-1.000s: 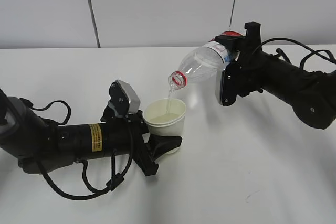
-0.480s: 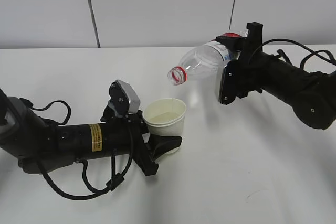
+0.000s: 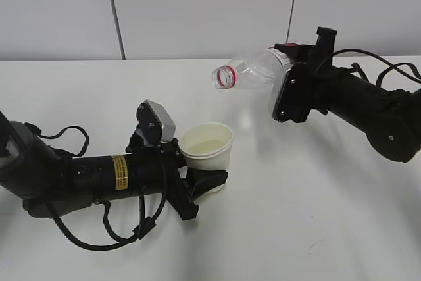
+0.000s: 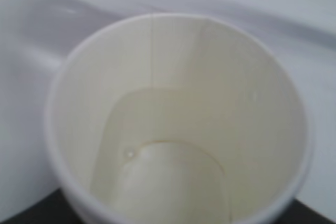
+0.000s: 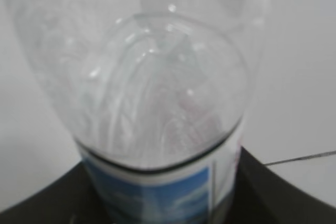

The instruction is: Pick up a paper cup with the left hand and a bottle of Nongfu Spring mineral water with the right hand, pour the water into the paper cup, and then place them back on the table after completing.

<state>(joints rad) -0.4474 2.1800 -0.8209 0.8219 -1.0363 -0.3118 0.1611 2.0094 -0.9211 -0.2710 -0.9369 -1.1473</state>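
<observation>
Pour looks done: cup point(image 3: 208, 148) at frame centre has water point(image 4: 157, 150) in it, left pincer point(image 3: 197, 179) clamped round it. Right pincer point(image 3: 289, 93) grips the bottle point(image 3: 253, 75), upper centre, near level, no stream. Left: set both on the surface point(image 3: 316, 215).

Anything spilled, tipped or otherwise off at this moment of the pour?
Nothing stands out. The paper cup sits upright in the left gripper with pale liquid inside, and no puddle shows on the table. The capless bottle lies near horizontal in the right gripper, with no stream leaving its mouth.
</observation>
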